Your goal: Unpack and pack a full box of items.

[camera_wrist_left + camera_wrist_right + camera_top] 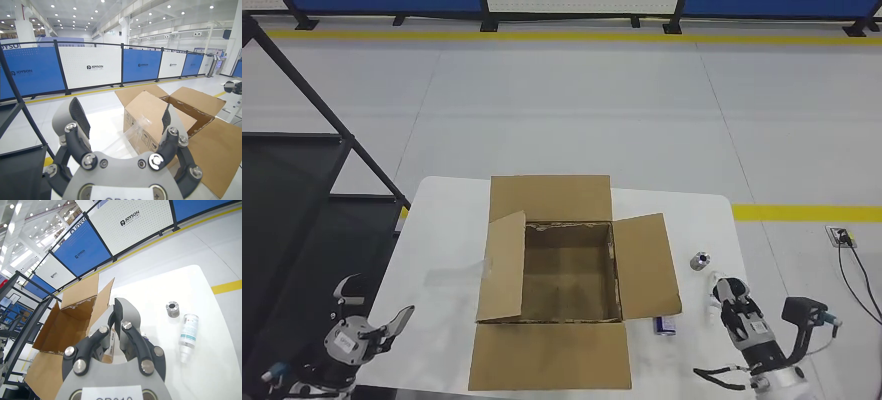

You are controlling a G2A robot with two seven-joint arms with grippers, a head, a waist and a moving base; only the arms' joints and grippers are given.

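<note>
Since the box stands open in the middle of the table with nothing that I can see on its floor, I judge that the unpacking is done and the packing comes next, and it turns on what lies on the bare table to the right of the box. A bottle lies there on its side. Its long axis runs roughly along the box's right side, with the narrow cap end toward my edge of the table and the base toward a metal cylinder. That cylinder stands upright just beyond the bottle, close to it but apart. A small blue item sits just beside the near right corner of the box. My right gripper hangs above this same patch of table, near all three, with its fingers pressed together and nothing between them. I would have to spread them first and then close across the bottle's short width, not along its length. My left gripper is spread wide and empty off the near left corner of the table. The whole box lies between it and these things, so the right arm is plainly the nearer one for the pick.
</note>
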